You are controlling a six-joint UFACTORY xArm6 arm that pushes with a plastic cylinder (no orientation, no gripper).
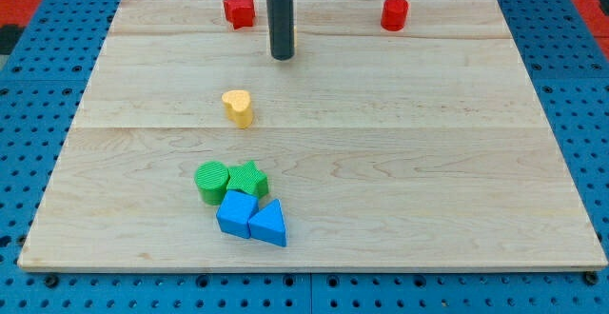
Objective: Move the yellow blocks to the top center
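In front of my tip (283, 57): smooth yellow heart block (238, 107) on wood board (428, 162).

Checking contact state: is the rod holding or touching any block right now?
Nothing held. My tip stands near the board's top centre, apart from the yellow heart block; a yellow sliver shows behind the rod.

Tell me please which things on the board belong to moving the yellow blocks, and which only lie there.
For the job:
yellow heart block
yellow block, mostly hidden behind my tip

Only lying there:
red star block
red cylinder
green cylinder
green star block
blue block
blue triangle block
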